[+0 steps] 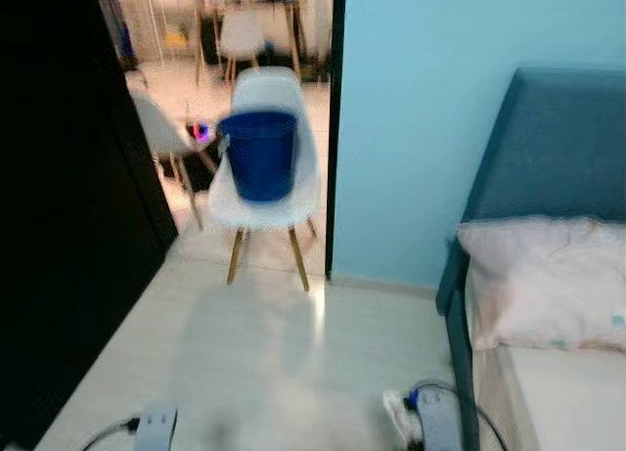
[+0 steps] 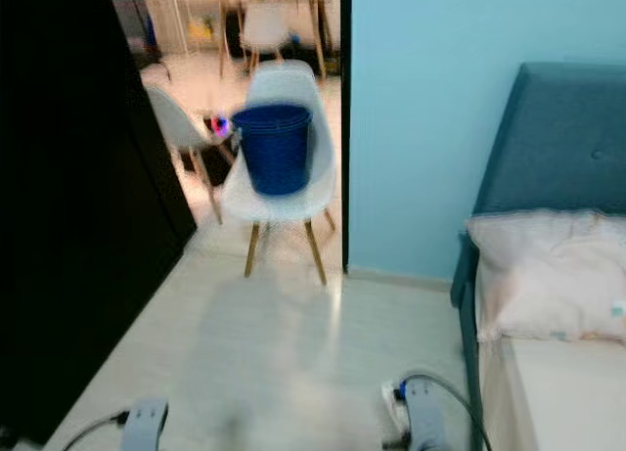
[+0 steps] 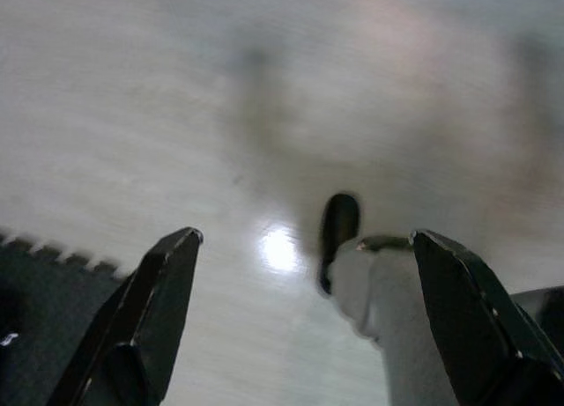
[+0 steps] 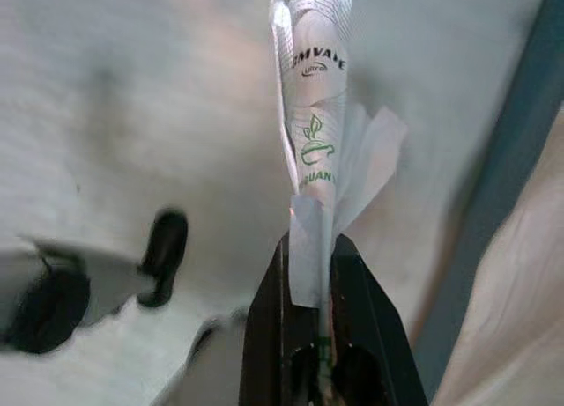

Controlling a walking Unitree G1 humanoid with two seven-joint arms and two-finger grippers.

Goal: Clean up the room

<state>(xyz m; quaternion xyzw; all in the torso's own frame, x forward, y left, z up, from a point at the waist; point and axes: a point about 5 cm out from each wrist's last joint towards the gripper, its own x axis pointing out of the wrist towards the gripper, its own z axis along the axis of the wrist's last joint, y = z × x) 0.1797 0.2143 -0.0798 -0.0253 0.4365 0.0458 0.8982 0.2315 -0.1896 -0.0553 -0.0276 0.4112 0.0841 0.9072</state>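
Holding one wrapper [image 4: 319,133], right claw [image 4: 308,274]; one blue bucket [image 1: 259,155] ahead.

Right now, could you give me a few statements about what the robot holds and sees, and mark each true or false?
1. The right gripper is shut on a crumpled paper wrapper with green print. True.
2. The left gripper also holds a wrapper. False: its fingers stand apart with nothing between them, over the pale floor.
3. A blue bucket stands on a white chair. True.
4. The bucket is on the bed. False: the bed holds a pale pink pillow.
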